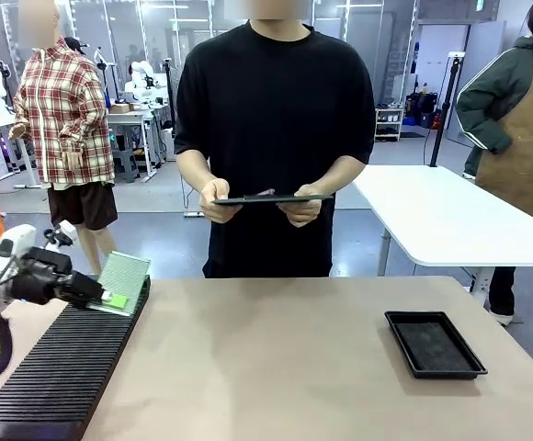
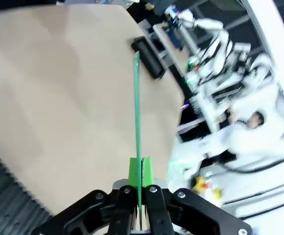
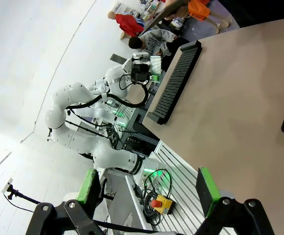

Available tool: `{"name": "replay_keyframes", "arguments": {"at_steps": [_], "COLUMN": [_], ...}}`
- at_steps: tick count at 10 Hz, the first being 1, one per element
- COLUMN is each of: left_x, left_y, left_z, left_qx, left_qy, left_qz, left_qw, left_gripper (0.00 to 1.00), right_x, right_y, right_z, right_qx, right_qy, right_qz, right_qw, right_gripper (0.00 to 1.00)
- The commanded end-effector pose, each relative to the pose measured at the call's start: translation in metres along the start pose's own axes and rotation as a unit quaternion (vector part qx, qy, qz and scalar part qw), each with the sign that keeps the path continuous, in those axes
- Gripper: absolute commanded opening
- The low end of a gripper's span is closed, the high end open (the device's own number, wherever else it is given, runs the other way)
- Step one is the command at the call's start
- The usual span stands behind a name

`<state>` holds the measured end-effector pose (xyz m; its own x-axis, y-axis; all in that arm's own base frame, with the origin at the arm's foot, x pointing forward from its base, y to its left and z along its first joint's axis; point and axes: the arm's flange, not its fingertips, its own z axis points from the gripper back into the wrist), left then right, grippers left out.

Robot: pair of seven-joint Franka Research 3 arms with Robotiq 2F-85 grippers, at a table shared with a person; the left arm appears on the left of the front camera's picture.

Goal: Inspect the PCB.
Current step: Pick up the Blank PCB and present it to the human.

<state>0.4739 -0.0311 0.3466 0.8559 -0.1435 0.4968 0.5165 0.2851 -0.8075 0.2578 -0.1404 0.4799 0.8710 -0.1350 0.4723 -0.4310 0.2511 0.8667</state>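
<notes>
The PCB (image 1: 125, 278) is a thin green speckled board, held tilted above the far end of the ribbed rack at the table's left. My left gripper (image 1: 110, 299) is shut on its lower edge. The left wrist view shows the PCB (image 2: 137, 122) edge-on as a thin green line rising from the left gripper (image 2: 140, 183), whose green pads clamp it. My right gripper (image 3: 147, 191) stands open off the table's near edge, with nothing between its green pads. In that view the PCB (image 3: 155, 62) is small and far off beyond the rack.
A long black ribbed rack (image 1: 60, 367) runs along the table's left side. A shallow black tray (image 1: 434, 344) lies at the right. Across the table a person holds a flat dark board (image 1: 271, 198) in both hands. The tan table (image 1: 276, 358) lies between the rack and the tray.
</notes>
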Motion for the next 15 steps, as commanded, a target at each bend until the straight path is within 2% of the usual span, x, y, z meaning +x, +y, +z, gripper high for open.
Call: {"name": "replay_keyframes", "arguments": {"at_steps": [1,2,4,5,9,11,12,15], "left_x": [0.013,0.026,0.042,0.048,0.065,0.074,0.059,0.059], "left_y": [-0.008,-0.012,-0.011,-0.010,0.005,0.004,0.006,0.006], "left_z": [-0.042,-0.070,-0.101,-0.110,-0.103,-0.099,-0.103,-0.103], "left_qx": [-0.092,-0.154,-0.171,-0.193,-0.184,-0.180,-0.180,-0.180], "left_qy": [-0.102,-0.113,-0.101,-0.103,-0.073,-0.098,-0.090,-0.090], "left_qz": [0.172,0.186,0.200,0.221,0.243,0.200,0.235,0.235], "left_qw": [0.975,0.964,0.959,0.950,0.950,0.958,0.951,0.951], "left_gripper": [0.03,0.03,0.03,0.03,0.03,0.03,0.03,0.03], "right_x": [0.003,0.003,0.003,0.003,0.003,0.003,0.003,0.003], "right_y": [0.001,0.001,0.001,0.001,0.001,0.001,0.001,0.001], "right_z": [0.001,0.001,0.001,0.001,0.001,0.001,0.001,0.001], "right_qx": [0.004,0.004,0.004,0.004,0.004,0.004,0.004,0.004], "right_qy": [-0.004,-0.004,-0.004,-0.004,-0.004,-0.004,-0.004,-0.004], "right_qz": [0.011,0.011,0.011,0.011,0.011,0.011,0.011,0.011], "right_qw": [1.000,1.000,1.000,1.000,1.000,1.000,1.000,1.000], "right_gripper": [1.00,1.00,1.00,1.00,1.00,1.00,1.00,1.00]}}
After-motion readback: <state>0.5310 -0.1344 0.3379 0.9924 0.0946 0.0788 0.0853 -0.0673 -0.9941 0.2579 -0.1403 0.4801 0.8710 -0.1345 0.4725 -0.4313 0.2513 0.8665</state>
